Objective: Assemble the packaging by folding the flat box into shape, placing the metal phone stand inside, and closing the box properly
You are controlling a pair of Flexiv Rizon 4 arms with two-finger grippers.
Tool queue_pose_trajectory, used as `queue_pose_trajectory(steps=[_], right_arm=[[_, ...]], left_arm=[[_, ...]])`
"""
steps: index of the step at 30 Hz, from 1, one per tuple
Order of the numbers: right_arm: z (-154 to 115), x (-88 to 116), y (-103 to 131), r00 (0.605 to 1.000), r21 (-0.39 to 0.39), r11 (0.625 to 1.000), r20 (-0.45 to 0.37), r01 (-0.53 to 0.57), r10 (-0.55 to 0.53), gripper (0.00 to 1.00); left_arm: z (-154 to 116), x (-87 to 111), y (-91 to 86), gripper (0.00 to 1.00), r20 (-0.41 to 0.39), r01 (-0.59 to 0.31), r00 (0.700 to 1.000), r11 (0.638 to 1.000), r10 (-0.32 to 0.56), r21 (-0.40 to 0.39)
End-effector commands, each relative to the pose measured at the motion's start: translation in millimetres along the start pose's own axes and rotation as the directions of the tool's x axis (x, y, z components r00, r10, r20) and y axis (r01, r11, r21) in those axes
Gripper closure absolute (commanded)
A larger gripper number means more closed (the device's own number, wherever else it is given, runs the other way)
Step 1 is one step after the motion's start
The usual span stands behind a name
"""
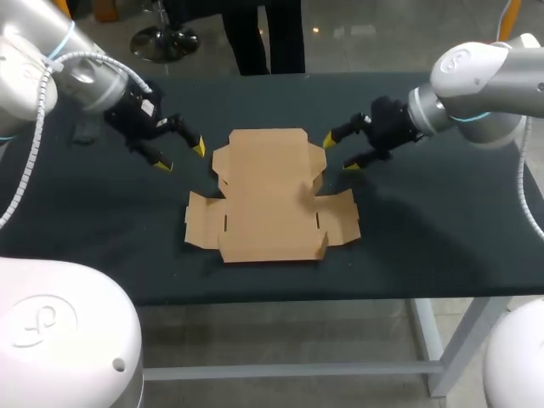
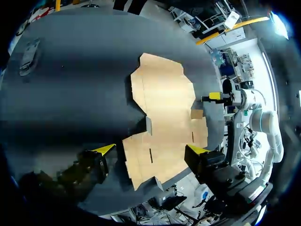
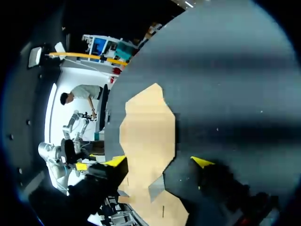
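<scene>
The brown cardboard box lies unfolded and nearly flat in the middle of the dark table, its side flaps spread out. My left gripper hovers open just off the box's far left corner. In the left wrist view the box lies ahead of the open left gripper. My right gripper stands open off the far right corner, holding nothing. The right wrist view shows the box ahead of and partly under the right gripper. A small grey metal object, apparently the phone stand, lies far off by the table's left end.
The dark table has bare cloth to the right of the box and along its front edge. In the left wrist view my other arm's gripper shows beyond the box.
</scene>
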State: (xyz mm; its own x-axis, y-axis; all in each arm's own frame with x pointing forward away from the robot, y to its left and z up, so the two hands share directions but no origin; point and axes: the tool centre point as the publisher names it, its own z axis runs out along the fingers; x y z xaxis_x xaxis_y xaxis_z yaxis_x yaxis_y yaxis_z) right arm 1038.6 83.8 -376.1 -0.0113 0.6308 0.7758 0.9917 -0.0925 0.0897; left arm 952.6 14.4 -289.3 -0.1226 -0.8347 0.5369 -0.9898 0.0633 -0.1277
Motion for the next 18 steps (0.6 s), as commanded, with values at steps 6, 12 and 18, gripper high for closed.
queue_pose_trajectory(steps=[6,12,18], right_arm=[[11,-7,15,1.0,0.007,1.0,-0.028,-0.012,0.012,0.28],[19,-13,21,0.999,-0.009,1.0,-0.045,-0.027,0.026,0.39],[27,-18,25,0.998,-0.011,0.999,-0.054,-0.037,0.036,0.43]], left_arm=[[-2,-7.7,-10.2,0.0,-0.006,0.005,1.0,1.0,-0.005,-0.015],[-1,-8.9,-16.5,0.0,-0.003,0.01,1.0,1.0,-0.01,-0.021],[-1,-11.0,-19.6,0.0,0.002,0.016,1.0,1.0,-0.015,-0.026]])
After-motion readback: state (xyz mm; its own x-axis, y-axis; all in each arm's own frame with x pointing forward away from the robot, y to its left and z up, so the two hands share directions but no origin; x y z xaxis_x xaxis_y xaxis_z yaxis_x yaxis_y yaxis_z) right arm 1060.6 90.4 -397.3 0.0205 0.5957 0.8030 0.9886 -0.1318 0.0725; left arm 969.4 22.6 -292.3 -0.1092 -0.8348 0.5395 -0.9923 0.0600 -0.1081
